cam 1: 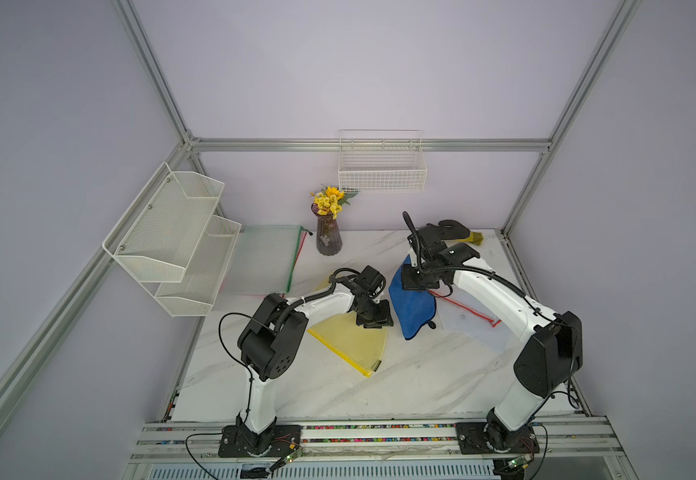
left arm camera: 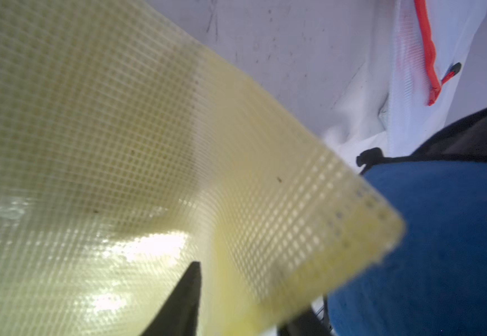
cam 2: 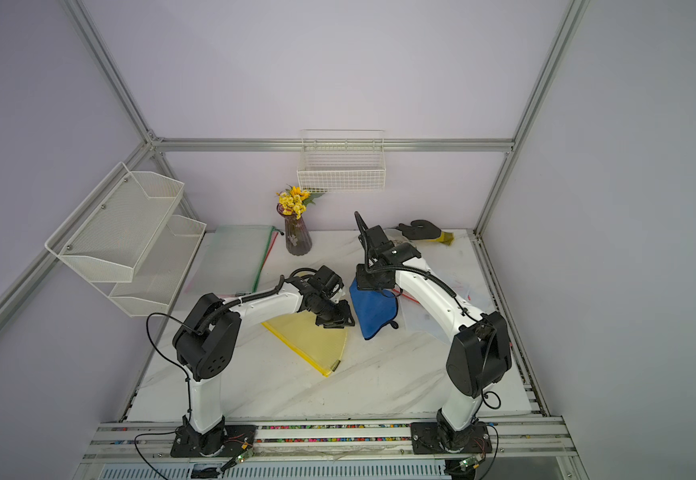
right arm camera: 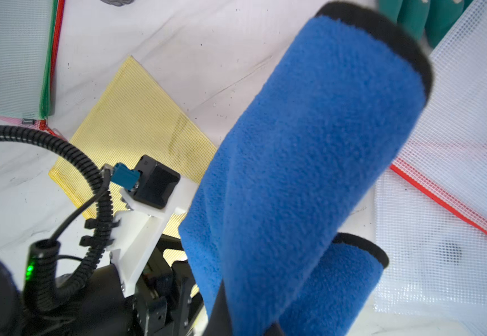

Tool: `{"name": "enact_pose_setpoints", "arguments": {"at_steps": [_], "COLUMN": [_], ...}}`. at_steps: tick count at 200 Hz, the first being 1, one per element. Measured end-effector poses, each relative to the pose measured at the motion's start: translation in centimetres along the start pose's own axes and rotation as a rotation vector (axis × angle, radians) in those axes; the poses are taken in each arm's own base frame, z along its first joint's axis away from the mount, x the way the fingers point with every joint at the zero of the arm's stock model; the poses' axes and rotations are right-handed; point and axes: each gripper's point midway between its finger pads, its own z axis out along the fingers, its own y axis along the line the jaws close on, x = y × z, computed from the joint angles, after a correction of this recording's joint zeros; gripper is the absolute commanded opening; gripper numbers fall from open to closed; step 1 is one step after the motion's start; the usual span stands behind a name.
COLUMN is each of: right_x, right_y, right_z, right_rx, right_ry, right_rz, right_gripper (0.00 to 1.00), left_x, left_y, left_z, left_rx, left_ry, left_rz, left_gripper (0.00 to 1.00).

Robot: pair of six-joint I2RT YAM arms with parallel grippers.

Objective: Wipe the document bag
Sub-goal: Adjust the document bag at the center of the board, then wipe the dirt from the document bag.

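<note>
1. While the white marble table (cam 1: 421, 374) carries everything, I judge that wiping hasn't begun.
2. The yellow mesh document bag (cam 1: 350, 340) lies in front of the purple glass vase (cam 1: 328, 237), with one edge curled up.
3. The blue fleece cloth (cam 1: 412, 307) hangs in front and right of the vase, pinched by the right gripper (cam 1: 421, 284).
4. The left gripper (cam 1: 375, 322) has its jaws spread around the bag's raised edge.
5. Next I'd pin the bag down, then bring the cloth onto it.

walls (cam 1: 338, 62): pale lilac | frame (cam 1: 371, 144): aluminium | tabletop (cam 1: 400, 374): white marble | mesh rack (cam 1: 163, 232), wire basket (cam 1: 381, 174): white, wall-mounted
</note>
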Motion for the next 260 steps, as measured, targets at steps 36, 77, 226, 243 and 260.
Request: {"name": "enact_pose_setpoints", "arguments": {"at_steps": [36,77,226,243,260], "right_x": [-0.6,-0.6,11.3,12.7,13.4], "right_y": [1.5,7.4,11.2,10.3,9.6], "right_z": [-1.3,-0.2,16.0,15.2,14.7], "right_rx": [-0.045,-0.176,-0.214,-0.214,-0.212], "right_ry": [-0.004,0.025,0.432,0.456,0.463], "right_rz": [-0.029,-0.114,-0.407,-0.451,-0.499], "right_gripper": [0.0,0.0,0.0,0.0,0.0], "left_x": [-0.7,-3.3,-5.8,-4.3,-1.9], "left_y": [-0.2,5.6,20.4,20.9,20.9], "left_z": [-1.4,-9.1,-12.4,-11.4,-10.5], "left_rx": [0.031,-0.032,-0.293,-0.292,-0.279], "left_ry": [-0.063,-0.281,-0.377,-0.342,-0.302], "left_rz": [-0.01,-0.159,-0.393,-0.402,-0.416], "left_gripper": [0.73,0.67,0.57,0.56,0.56]}}
